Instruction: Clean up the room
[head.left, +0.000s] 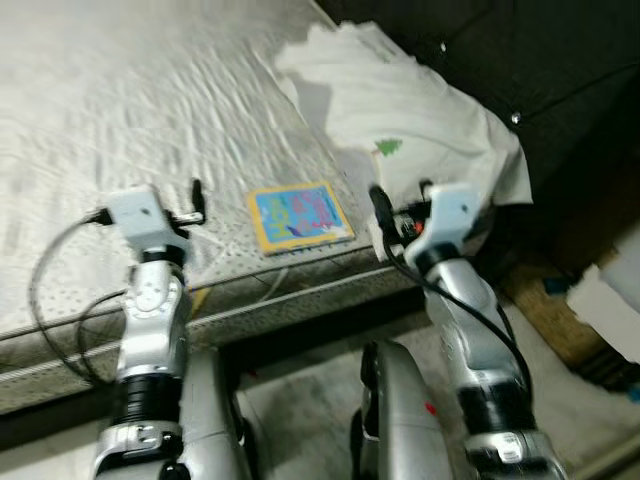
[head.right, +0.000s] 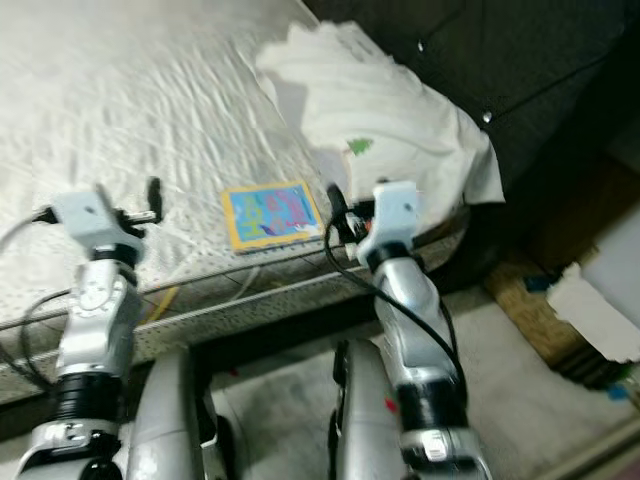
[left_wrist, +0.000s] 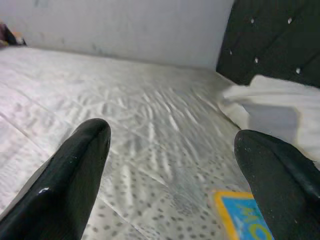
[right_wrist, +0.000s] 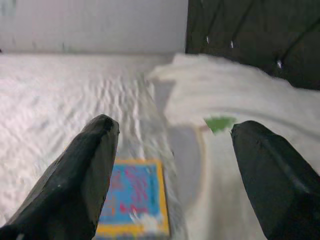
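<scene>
Both grippers raised over the near mattress (head.left: 120, 130) edge, forearms level: left gripper (left_wrist: 172, 150) fingers apart, right gripper (right_wrist: 172, 145) fingers apart too. Blue-yellow book (head.left: 299, 217) lies flat between them; white shirt (head.left: 410, 120) heaped far right by the dark headboard (head.left: 540, 60).

A bare quilted mattress (head.left: 120, 130) carries a yellow-bordered blue picture book (head.left: 299, 216) flat near its front edge, and a crumpled white cloth (head.left: 410, 130) heaped over its corner beside the book.
</scene>
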